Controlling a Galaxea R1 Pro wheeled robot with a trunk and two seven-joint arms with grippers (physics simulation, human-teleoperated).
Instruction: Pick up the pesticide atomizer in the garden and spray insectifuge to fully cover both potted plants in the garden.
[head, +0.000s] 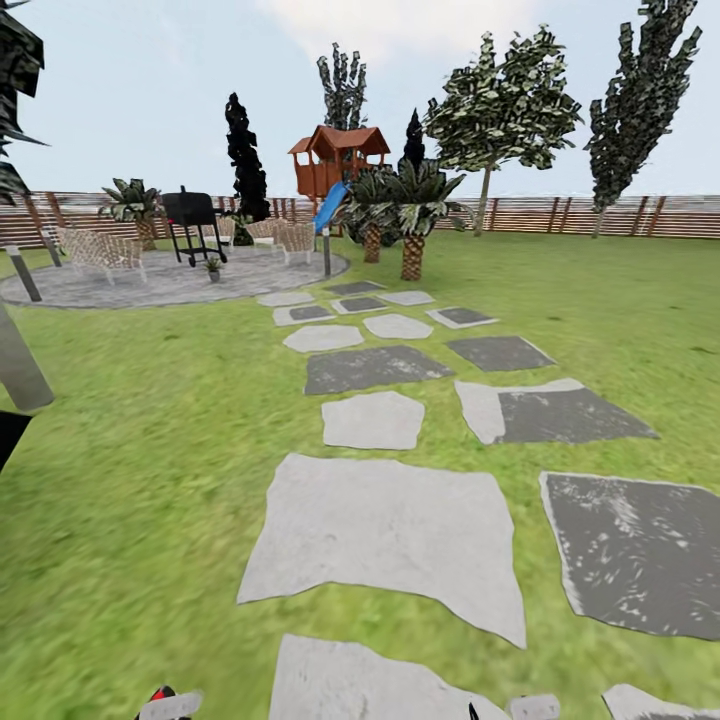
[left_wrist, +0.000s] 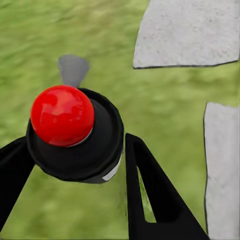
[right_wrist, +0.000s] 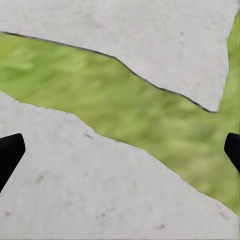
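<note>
Crossing lawn (head: 150, 480), stepping stones (head: 385, 530), patio (head: 160, 285) ahead

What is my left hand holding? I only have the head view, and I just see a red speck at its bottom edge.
Observer: The atomizer. The left hand has a finger on each side of its black body, and the red top faces the wrist camera.
Operator: And the right hand?
Observer: The right hand is open with nothing between its fingers. Below it are a pale stone and a strip of grass.
</note>
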